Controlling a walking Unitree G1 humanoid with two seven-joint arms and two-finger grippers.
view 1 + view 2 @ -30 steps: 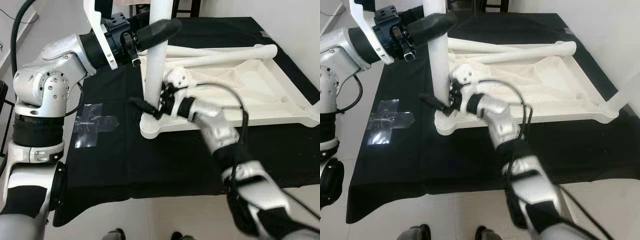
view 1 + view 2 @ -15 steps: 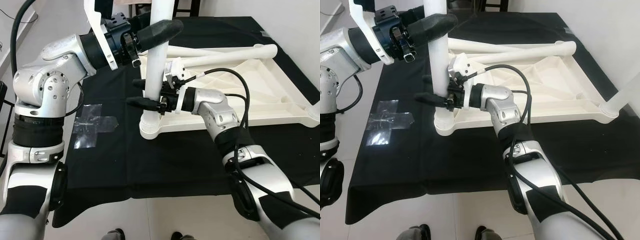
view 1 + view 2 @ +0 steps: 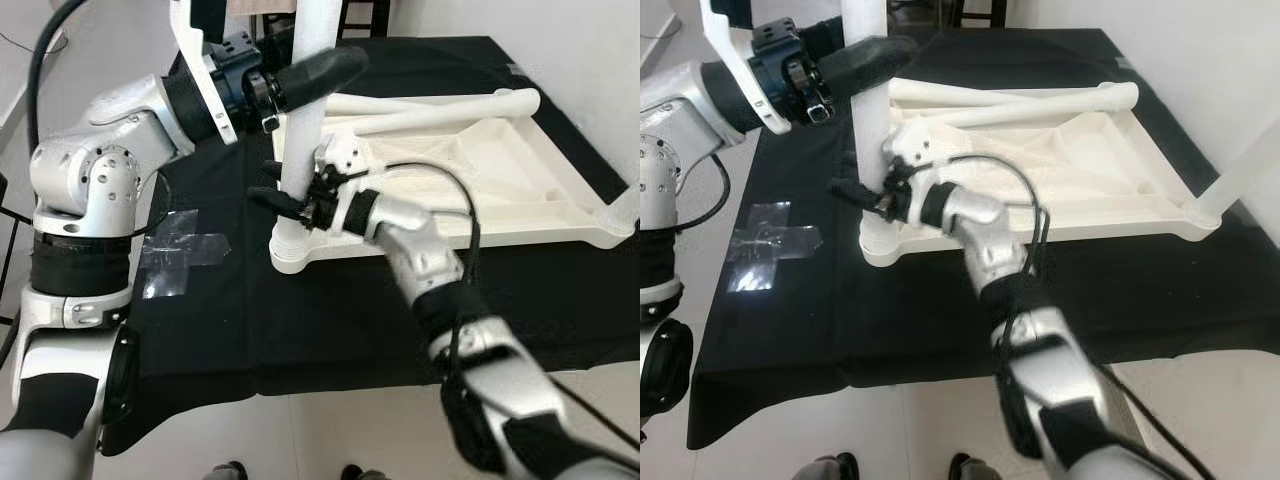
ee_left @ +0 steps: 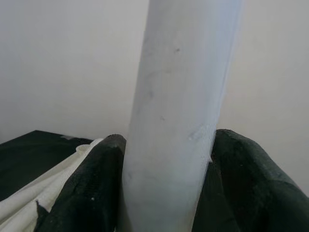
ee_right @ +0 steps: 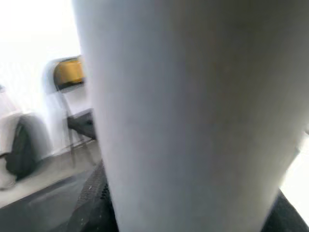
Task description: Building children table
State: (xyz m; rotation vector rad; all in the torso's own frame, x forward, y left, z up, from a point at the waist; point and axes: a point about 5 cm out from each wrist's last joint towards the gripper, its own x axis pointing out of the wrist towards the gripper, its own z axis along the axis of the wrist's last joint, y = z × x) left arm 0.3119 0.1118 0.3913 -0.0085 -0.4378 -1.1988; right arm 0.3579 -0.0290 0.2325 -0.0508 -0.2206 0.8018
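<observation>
A white table top (image 3: 480,190) lies upside down on a black cloth (image 3: 330,310). One white leg (image 3: 303,120) stands upright in its near left corner socket. My left gripper (image 3: 312,72) is shut on this leg high up; in the left wrist view the leg (image 4: 178,121) sits tight between both black fingers (image 4: 87,193). My right gripper (image 3: 282,190) clasps the same leg low down, just above the socket, one finger on each side. The leg (image 5: 183,111) looms close in the right wrist view. Two loose legs (image 3: 440,108) lie along the top's far edge.
Another white leg (image 3: 625,205) stands at the right corner. A cross of clear tape (image 3: 185,250) lies on the cloth to the left. The cloth's front edge meets pale floor (image 3: 330,430). Dark chair legs (image 3: 365,15) stand at the back.
My right gripper stayed at the leg just above the socket, and the forearm swung. The left gripper kept its hold. The camera shifted slightly.
</observation>
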